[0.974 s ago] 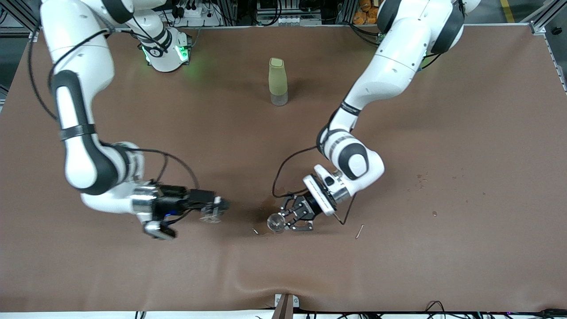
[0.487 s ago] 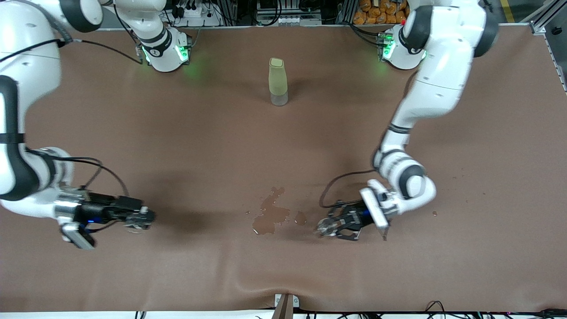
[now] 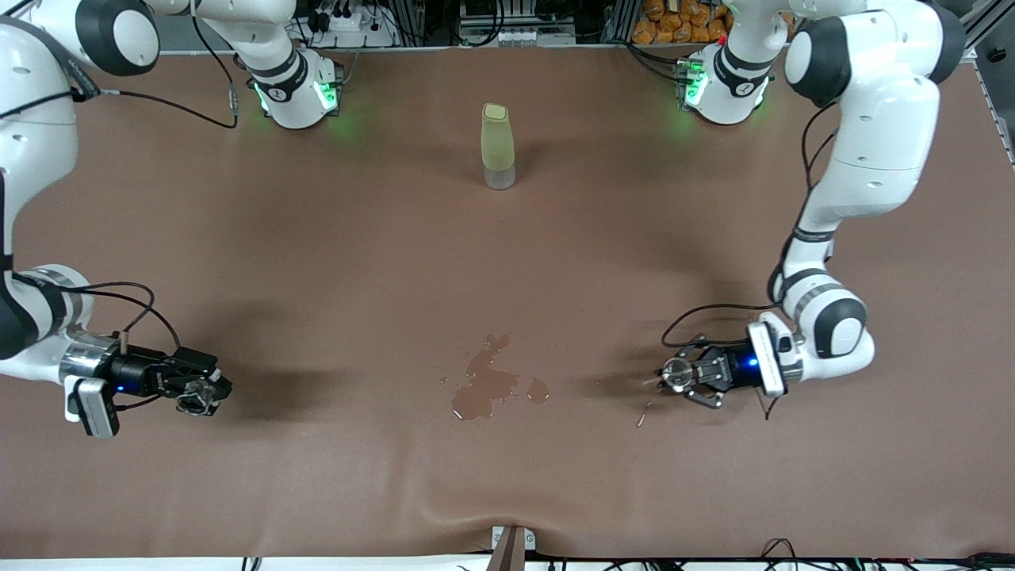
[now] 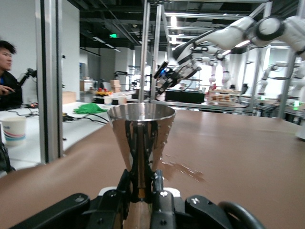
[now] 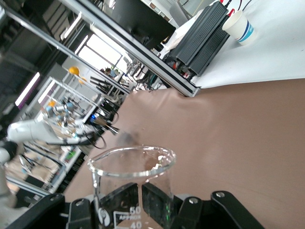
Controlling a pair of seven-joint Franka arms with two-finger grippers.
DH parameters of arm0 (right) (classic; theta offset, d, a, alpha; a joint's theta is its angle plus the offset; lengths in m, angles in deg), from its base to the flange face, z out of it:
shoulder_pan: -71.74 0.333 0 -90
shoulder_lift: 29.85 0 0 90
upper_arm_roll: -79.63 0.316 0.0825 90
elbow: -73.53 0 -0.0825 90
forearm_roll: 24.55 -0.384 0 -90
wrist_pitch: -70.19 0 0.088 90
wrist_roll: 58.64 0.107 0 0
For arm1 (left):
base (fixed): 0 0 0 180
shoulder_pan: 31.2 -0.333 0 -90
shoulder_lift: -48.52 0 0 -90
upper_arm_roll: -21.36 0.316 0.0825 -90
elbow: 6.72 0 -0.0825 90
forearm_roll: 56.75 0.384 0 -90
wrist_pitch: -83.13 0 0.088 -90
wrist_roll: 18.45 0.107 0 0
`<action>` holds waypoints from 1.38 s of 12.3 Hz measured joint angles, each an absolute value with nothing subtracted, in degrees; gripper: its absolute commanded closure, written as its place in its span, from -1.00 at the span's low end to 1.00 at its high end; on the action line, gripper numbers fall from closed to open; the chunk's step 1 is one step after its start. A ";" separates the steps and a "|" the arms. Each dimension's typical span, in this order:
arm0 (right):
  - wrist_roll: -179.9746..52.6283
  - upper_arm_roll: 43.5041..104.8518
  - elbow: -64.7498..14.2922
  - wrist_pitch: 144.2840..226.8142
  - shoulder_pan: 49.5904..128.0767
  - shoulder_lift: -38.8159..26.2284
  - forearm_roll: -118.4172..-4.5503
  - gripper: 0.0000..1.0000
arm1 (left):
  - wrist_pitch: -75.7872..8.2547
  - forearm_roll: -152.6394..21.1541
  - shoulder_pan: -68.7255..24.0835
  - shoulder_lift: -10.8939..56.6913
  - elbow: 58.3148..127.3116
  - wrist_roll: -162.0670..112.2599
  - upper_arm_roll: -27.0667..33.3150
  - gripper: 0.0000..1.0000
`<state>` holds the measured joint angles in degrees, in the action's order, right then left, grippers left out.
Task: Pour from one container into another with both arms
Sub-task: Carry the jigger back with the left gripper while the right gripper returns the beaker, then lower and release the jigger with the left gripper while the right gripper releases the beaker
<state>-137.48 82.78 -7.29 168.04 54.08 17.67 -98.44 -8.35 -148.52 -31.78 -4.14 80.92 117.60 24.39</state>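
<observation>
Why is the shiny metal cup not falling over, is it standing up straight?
Yes, upright. The metal cup has its mouth on top and its narrow stem clamped low in the left end effector.

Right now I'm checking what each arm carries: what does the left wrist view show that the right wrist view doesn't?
Only the left wrist view: a shiny metal cup, cone-shaped, gripped by the shut left claw, with a wet spill on the brown table.

Only the right wrist view: a clear glass beaker with printed marks, held in the shut right claw.

Both: the brown table, and the other arm's claw held up in the distance.
</observation>
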 measured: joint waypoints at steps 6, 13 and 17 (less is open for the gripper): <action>-171.37 81.28 -7.35 173.70 52.29 25.63 -98.35 1.00 | 1.53 -128.87 -46.34 -4.09 82.86 120.01 24.38 1.00; -192.43 81.24 -6.98 179.74 49.42 27.57 -102.33 1.00 | 1.83 -126.34 -49.15 -6.40 84.47 129.51 24.39 1.00; -199.84 81.61 -6.54 180.86 49.45 29.30 -111.12 1.00 | 2.15 -125.96 -50.59 -8.56 84.51 131.59 24.50 1.00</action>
<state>-199.84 81.61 -6.54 180.86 49.45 29.30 -111.12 2.15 -125.96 -50.59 -8.56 84.51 131.59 24.50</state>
